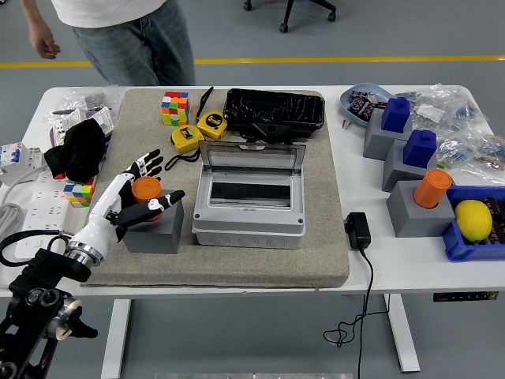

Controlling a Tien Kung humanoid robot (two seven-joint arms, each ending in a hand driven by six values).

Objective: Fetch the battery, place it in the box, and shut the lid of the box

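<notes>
Left hand: comes in from the near left over the grey mat; fingers spread, thumb stretched out to the right; it is cupped round the battery's left side, and whether the palm touches cannot be told; nothing is gripped.
Right hand: not in view.
Battery: orange cylinder standing upright in a grey block at the near left of the mat; long axis vertical; it lies immediately right of the palm, between the fingers on its far side and the thumb on its near side.
Judgement on next move: closing on the battery calls for the fingers and thumb to curl in round its sides, then a straight lift out of the block.
Box: just right of the block, at the mat's centre; lid raised on the far side, interior open.
Nearer arm: the left, the only one present.
Second orange cylinder: in another grey block at the far right, well apart from the hand.
Person: stands at the far left of the table, hands off the table.
Writing: none legible; the yellow tape measures carry marks too small to read.
</notes>
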